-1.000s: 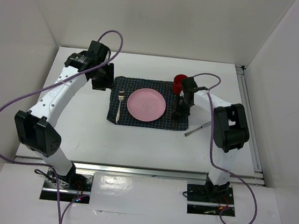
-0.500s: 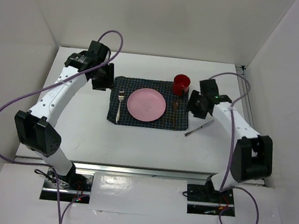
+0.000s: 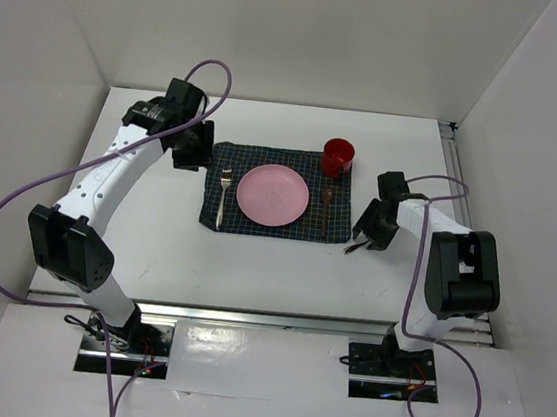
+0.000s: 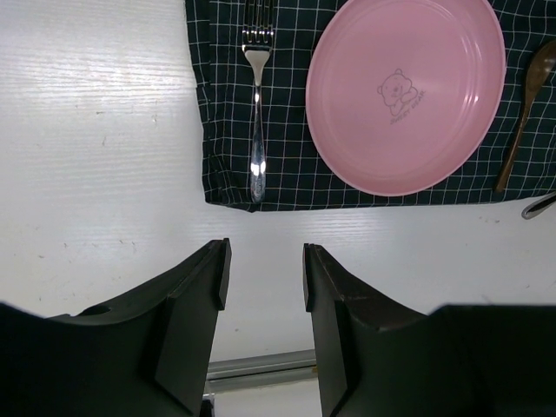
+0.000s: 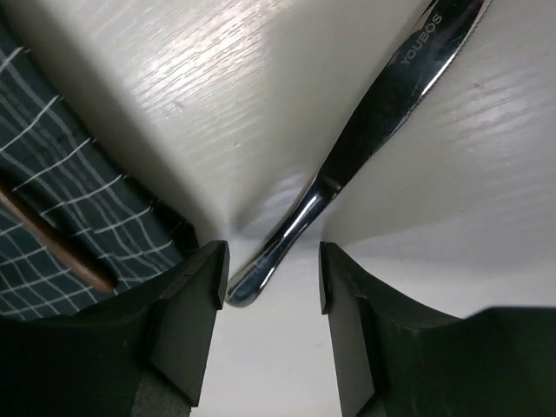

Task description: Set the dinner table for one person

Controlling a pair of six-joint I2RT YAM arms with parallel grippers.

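Note:
On the white dinner table lies a navy checked cloth with a pink plate, a steel fork to its left and a wooden spoon to its right. A red cup stands at the cloth's far right corner. A steel knife lies slanted on the table just right of the cloth. My right gripper is open and low over it, with the knife's near end between the fingers. My left gripper is open and empty, above the table left of the cloth.
Metal rails run along the table's right edge and near edge. White walls stand around the table on three sides. The left wrist view also shows the fork, the plate and the spoon.
My right gripper has left the spoon on the cloth, swung out to the right, then come down over the knife. The left arm has not moved.

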